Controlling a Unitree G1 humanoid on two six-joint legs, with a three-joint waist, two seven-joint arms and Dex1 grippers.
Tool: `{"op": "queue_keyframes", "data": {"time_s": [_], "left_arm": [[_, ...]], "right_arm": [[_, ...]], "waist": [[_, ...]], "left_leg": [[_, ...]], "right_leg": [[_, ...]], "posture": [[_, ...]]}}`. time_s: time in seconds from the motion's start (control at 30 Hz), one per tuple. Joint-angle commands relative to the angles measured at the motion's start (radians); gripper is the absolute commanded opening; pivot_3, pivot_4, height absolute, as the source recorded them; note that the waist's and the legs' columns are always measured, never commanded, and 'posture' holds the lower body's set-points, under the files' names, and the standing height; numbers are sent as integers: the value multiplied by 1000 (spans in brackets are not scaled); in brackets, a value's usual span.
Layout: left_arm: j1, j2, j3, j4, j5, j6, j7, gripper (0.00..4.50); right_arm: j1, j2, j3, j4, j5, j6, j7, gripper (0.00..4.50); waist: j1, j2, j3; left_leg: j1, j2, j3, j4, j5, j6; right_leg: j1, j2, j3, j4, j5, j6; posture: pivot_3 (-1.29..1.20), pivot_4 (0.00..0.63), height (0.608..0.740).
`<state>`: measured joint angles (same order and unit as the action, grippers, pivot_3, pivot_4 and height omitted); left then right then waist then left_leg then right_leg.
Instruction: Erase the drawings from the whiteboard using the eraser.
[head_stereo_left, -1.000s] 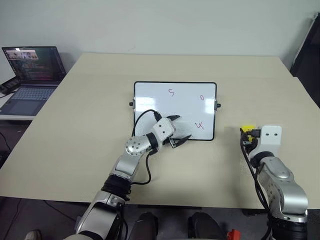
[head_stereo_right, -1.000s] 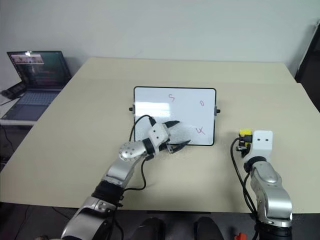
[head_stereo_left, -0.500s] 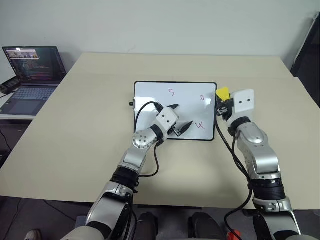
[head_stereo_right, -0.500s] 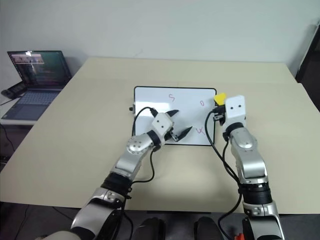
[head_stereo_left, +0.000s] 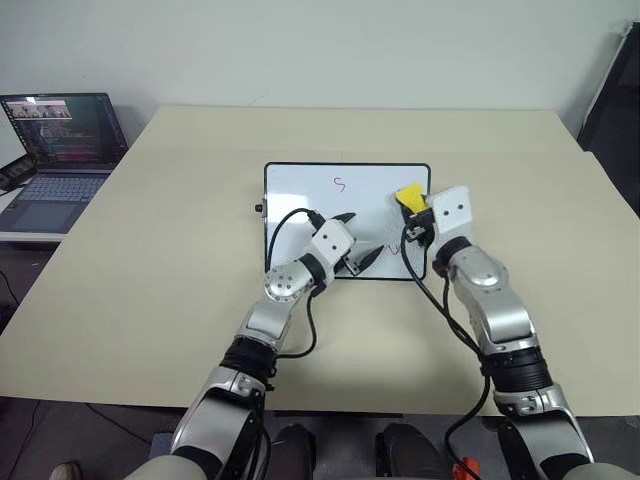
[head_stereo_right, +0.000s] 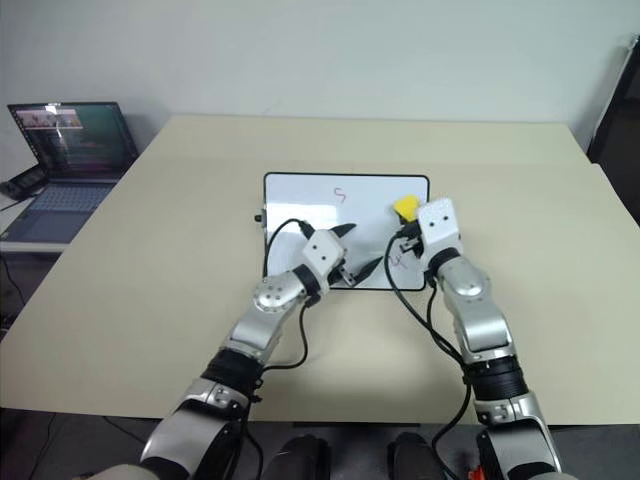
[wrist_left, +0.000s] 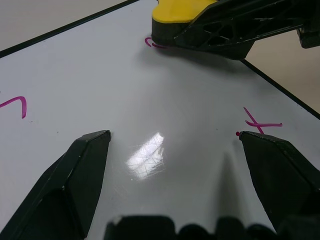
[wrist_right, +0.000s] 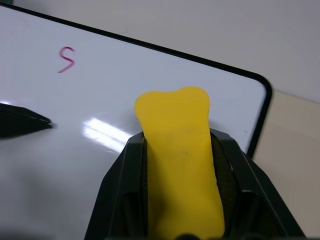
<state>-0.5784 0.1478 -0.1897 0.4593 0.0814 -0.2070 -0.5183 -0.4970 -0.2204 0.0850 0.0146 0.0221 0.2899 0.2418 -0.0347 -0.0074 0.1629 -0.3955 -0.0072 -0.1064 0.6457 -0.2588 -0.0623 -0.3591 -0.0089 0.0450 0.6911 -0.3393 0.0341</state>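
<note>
The whiteboard (head_stereo_left: 300, 200) lies flat in the middle of the table. A red "S" (head_stereo_left: 340, 184) is drawn near its far edge and a "K" (wrist_left: 260, 124) near its near right corner. The yellow eraser (head_stereo_left: 409, 195) sits between the fingers of my right gripper (head_stereo_left: 412, 208), which is shut on it. It rests on the board's right part over the "0"; a sliver of that red mark (wrist_left: 152, 44) shows beside it. My left gripper (head_stereo_left: 362, 236) hovers open over the board's near edge, just left of the "K", with nothing between its fingers.
An open laptop (head_stereo_left: 60, 135) stands on a side surface off the table's far left corner. The beige table (head_stereo_left: 180, 250) spreads wide on all sides of the board. Cables loop from both wrists above the table's near part.
My right arm carried the eraser from the table right of the board, leftward and away from me, onto the board's right part over the "0". The left gripper shifted slightly away from me and turned a little.
</note>
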Motion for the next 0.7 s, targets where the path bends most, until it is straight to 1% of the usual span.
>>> {"op": "queue_keyframes", "data": {"time_s": [0.03,0.23,0.33,0.43,0.5,0.6,0.7], "left_arm": [[2,5,0,-55,-6,-5,1,4500],[18,8,-2,-87,-6,11,6,4500],[28,7,-4,-104,-5,20,6,4500],[40,6,-7,-120,-5,29,6,4500],[46,4,-9,-129,-4,34,7,4500],[53,5,-11,-143,-4,39,5,4500],[59,14,-15,-161,1,39,-1,4500]], "right_arm": [[-40,10,4,10,-4,-31,13,1300],[-181,16,1,178,-29,-93,7,1300],[-218,5,-13,232,-40,-114,-5,1300],[-233,-18,-19,270,-57,-81,-16,1300],[-214,-33,-9,260,-55,-34,8,1300],[-163,-39,-20,207,-16,115,39,1300],[-90,-46,-74,91,37,291,42,1300]], "waist": [[0,0,0],[-3,0,0],[-3,0,0],[0,0,0],[1,0,0],[3,0,0],[5,-1,-1]], "left_leg": [[0,0,0,0,0,0],[0,0,0,0,0,0],[0,0,0,0,0,0],[-1,0,0,0,0,0],[0,0,0,0,0,0],[0,0,0,1,0,0],[1,0,-1,1,0,0]], "right_leg": [[0,0,0,0,0,0],[-1,0,0,1,0,0],[-1,-1,0,1,0,0],[-2,-4,0,1,0,0],[-2,-4,0,2,0,0],[-2,-5,0,3,0,0],[0,-5,-1,3,0,0]], "posture": [[0,150,740],[0,150,740],[0,150,740],[0,150,740],[0,150,740],[0,150,740],[0,150,740]]}}
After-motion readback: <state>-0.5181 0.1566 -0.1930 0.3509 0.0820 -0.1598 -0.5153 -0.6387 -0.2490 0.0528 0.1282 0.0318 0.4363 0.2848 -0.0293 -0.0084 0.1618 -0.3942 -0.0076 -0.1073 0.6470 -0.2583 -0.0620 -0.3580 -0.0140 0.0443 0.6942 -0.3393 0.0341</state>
